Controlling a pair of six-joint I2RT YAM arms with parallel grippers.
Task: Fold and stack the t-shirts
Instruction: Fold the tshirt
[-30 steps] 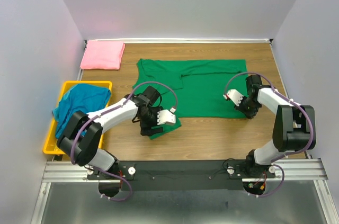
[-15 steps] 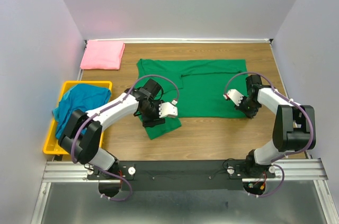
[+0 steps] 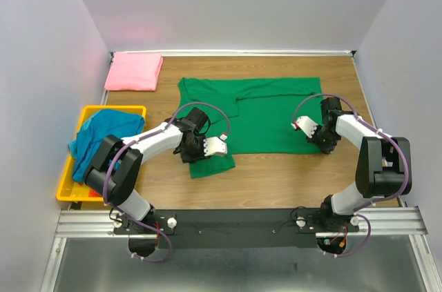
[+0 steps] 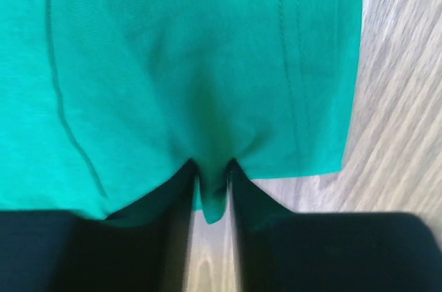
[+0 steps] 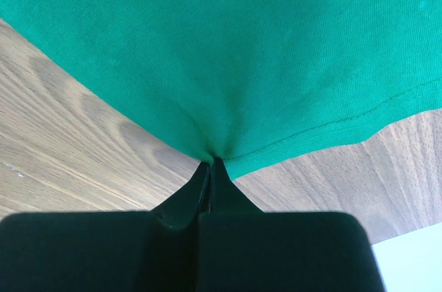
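Observation:
The bright green t-shirt [image 3: 276, 109] lies spread flat on the wooden table, with a folded flap at its near left corner. My left gripper [image 3: 194, 154] sits on that flap. In the left wrist view its jaws [image 4: 213, 174] stand narrow, with a bunched pinch of green cloth [image 4: 173, 64] between them. My right gripper [image 3: 325, 148] is at the shirt's near right hem. The right wrist view shows it [image 5: 213, 162] shut on the puckered edge of the green cloth [image 5: 242, 43]. A folded pink t-shirt [image 3: 133, 71] lies at the back left. A teal-blue t-shirt [image 3: 103, 133] fills the bin.
A yellow plastic bin [image 3: 65, 192] stands at the left edge of the table and holds the teal-blue shirt. Walls close in the table at the back and on both sides. Bare wood [image 3: 276, 174] shows between the green shirt and the arm bases.
The left gripper has slid a little toward the back over the shirt's near left flap and its jaws have closed on the cloth. The right gripper has stayed shut in place.

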